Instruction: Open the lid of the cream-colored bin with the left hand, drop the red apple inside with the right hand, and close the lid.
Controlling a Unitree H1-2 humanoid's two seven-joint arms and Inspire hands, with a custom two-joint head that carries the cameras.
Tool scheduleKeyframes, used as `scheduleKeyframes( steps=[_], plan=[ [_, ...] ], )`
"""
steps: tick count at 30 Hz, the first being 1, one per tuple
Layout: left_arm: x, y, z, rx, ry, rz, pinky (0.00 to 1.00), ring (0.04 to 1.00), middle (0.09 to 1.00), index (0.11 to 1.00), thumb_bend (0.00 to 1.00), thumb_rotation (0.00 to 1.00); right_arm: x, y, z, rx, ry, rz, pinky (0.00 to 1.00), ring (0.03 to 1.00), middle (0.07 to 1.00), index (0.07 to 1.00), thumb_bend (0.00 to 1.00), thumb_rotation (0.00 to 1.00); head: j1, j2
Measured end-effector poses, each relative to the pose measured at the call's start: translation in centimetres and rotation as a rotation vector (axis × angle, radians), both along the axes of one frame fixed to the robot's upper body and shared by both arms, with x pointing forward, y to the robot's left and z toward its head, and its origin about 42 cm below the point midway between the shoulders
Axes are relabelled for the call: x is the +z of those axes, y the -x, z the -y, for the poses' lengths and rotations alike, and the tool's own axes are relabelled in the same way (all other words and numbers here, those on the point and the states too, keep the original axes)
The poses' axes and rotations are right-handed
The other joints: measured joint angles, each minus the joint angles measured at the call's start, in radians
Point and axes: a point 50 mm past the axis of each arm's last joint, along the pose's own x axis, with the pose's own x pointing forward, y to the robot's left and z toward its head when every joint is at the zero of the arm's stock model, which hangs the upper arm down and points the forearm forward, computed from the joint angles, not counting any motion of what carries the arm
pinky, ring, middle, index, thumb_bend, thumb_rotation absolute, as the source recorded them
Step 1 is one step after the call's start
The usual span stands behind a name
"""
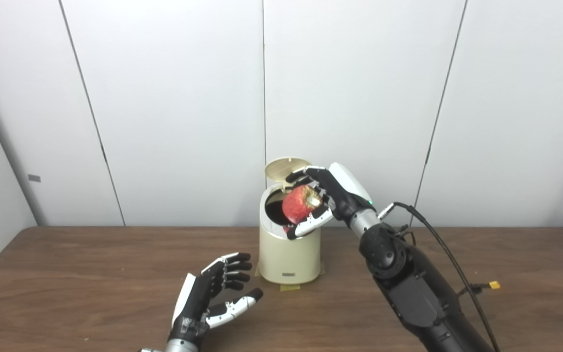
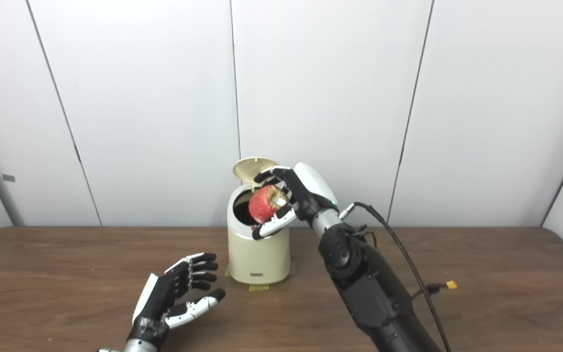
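Nearest the camera, left hand [image 1: 213, 293] low over the near part of the table [image 1: 66, 274], palm turned inward, fingers spread and holding nothing, just beside and in front of the cream-colored bin [image 1: 289, 254] but apart from it. Farther back, right hand [image 1: 323, 198] raised over the bin's mouth, fingers and thumb wrapped around the red apple [image 1: 298, 203], held directly above the dark opening and slightly toward its right rim. Lid [image 1: 287, 167] flipped up at the back, standing open on its hinge with no hand on it. Apple judged rigid, rounded and fairly smooth, light enough for this hold; skin likely slick, so best kept cradled between thumb below and fingers above, as now, then released by simply spreading the fingers. Pale, rough patch showing on its upper side; real or imitation fruit, cannot tell. Bin judged light plastic and easy to nudge; yellowish tape tabs [image 1: 290, 287] at its base seem to anchor it. Lid thin and hinged, probably needing only a gentle push on its top edge to close. Table of dark wood grain, flat and matte. Black cable [image 1: 438, 239] running along the right arm, with a small yellow connector [image 1: 494, 284] lying on the table well apart to the right. Plain white panelled walls [image 1: 164, 98] behind and at both sides.
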Motion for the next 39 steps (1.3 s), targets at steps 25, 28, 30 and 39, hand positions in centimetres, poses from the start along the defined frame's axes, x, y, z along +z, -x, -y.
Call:
scheduleKeyframes(
  steps=[25,28,30,39],
  plan=[
    [0.0,0.05,-0.04,-0.001,-0.002,0.0,0.64,0.672,0.723,0.752,0.66,0.15,-0.14,0.33,-0.3,0.007,0.048,0.016,0.44,0.602,0.738,0.745,0.91,0.14,0.002,0.011],
    [0.0,0.05,-0.04,-0.002,-0.002,0.0,0.63,0.673,0.726,0.751,0.67,0.15,-0.14,0.34,-0.28,0.009,0.05,0.017,0.47,0.615,0.751,0.745,0.91,0.15,0.002,0.015],
    [0.0,0.05,-0.04,-0.002,-0.002,0.0,0.63,0.672,0.725,0.75,0.67,0.15,-0.15,0.35,-0.28,0.011,0.052,0.018,0.47,0.613,0.755,0.743,0.92,0.15,0.002,0.017],
    [0.01,0.05,-0.03,-0.004,-0.002,0.0,0.64,0.676,0.726,0.754,0.67,0.15,-0.31,1.0,0.16,0.015,0.008,0.014,0.45,0.606,0.762,0.742,0.86,0.13,0.006,0.017]
  ],
)
